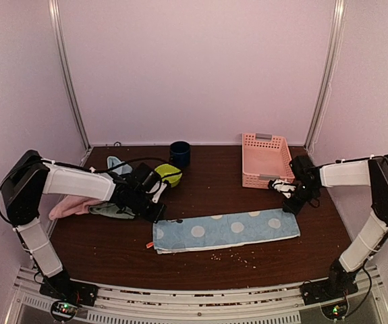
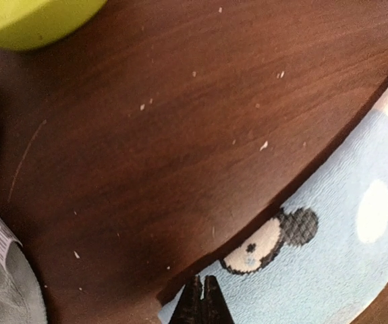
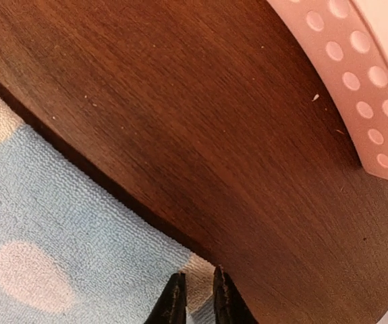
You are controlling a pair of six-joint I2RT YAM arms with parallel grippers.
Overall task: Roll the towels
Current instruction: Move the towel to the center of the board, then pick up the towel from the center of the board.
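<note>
Spotted towel (image 1: 227, 229) lies flat just inside the bench's near edge. My left arm stretches low from the left edge, left gripper (image 2: 204, 305) closed tip to tip at the towel's far left corner; cloth caught or not, I cannot tell. My right arm bends in from the right edge, right gripper (image 3: 197, 302) part open at the far right corner. Pink towel (image 1: 69, 208) and mint towel (image 1: 113, 211) heap at the left edge.

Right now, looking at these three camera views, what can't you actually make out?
Left gripper: its tips show just above the left wrist view's bottom edge; hold on the spotted towel unclear.
Right gripper: its tips show in the right wrist view; whether cloth lies between them unclear.
Pink towel and mint towel: mostly under the left arm, top view.
Basket contents: too small, top view.
</note>
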